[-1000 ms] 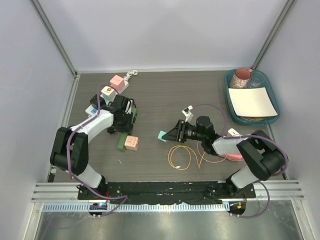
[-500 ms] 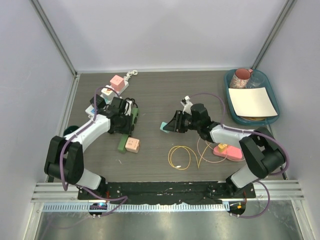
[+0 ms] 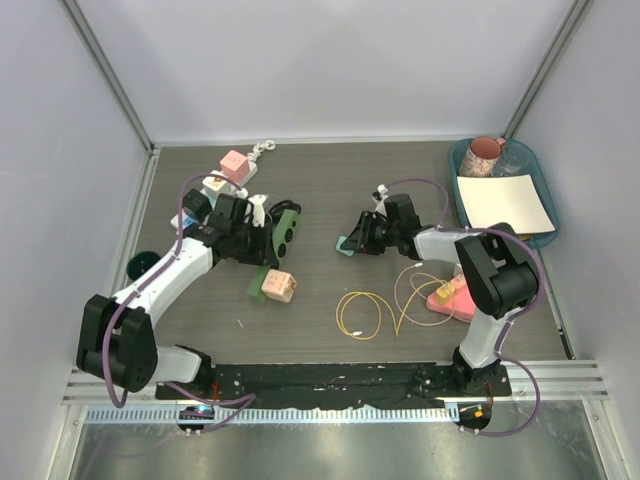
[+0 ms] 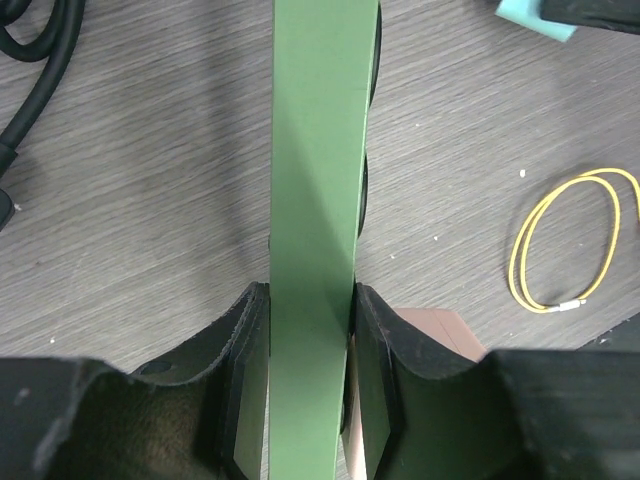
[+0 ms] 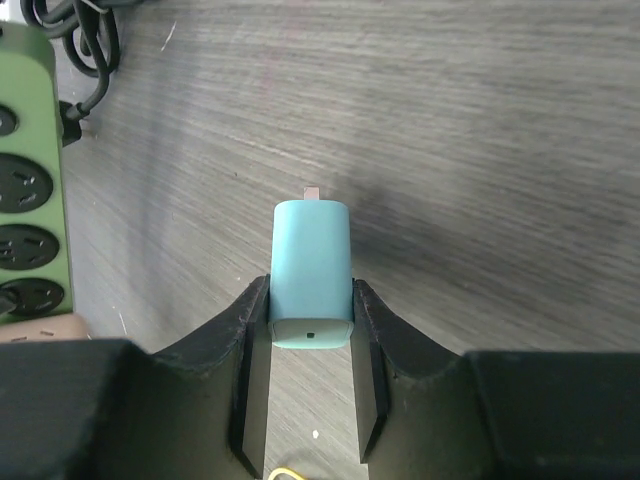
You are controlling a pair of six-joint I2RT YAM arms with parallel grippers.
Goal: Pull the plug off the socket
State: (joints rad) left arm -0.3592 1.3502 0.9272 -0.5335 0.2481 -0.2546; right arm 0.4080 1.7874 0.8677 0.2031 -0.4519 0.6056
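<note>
Right wrist, plug (image 5: 311, 262) lengthwise, prong (image 5: 312, 190) pointing away

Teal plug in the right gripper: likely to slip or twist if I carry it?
The teal plug looks like a hard, smooth shell, so some slip is possible. The right gripper clamps only its rear end, so it may pivot. It looks compact, probably light, clear of the green power strip.
</note>
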